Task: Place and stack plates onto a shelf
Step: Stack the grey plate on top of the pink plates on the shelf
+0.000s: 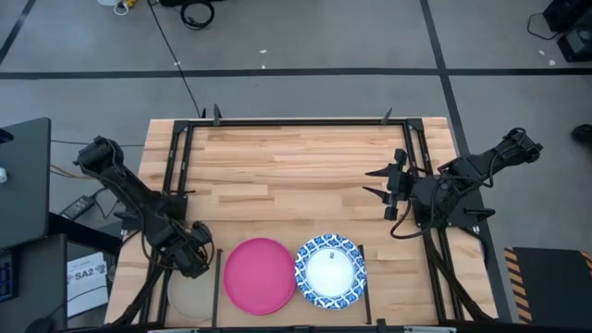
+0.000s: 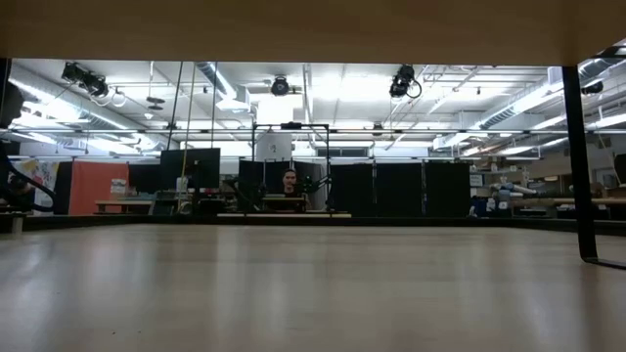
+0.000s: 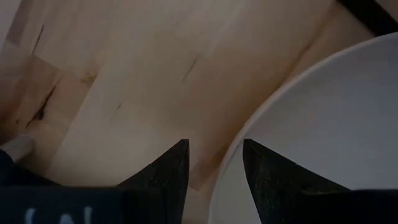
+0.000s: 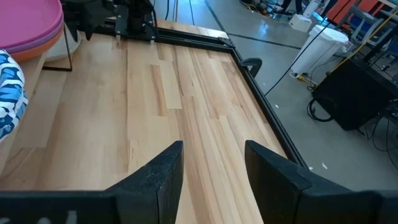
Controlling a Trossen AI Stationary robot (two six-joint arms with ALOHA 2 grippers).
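The pale beige plate (image 1: pixel 188 298) lies flat in the shelf's (image 1: pixel 296 176) near-left bay. My left gripper (image 1: pixel 196 264) hovers over its far rim, open. In the left wrist view its fingers (image 3: pixel 214 180) stand either side of the plate's rim (image 3: pixel 249 134), one over wood and one over the plate; I cannot tell whether they touch it. A magenta plate (image 1: pixel 259 276) tops a stack in the bay to its right, and beside that lies a blue-rimmed white plate (image 1: pixel 330 270). My right gripper (image 1: pixel 370 182) waits open near the right edge, above bare wood (image 4: pixel 214 180).
Thin black bars (image 1: pixel 217 287) (image 1: pixel 363 277) separate the near bays. A black frame runs round the shelf's far and side edges (image 1: pixel 305 121). The right wrist view shows purple and orange rims under the magenta plate (image 4: pixel 31 25). A person (image 2: pixel 290 181) sits far off in the room.
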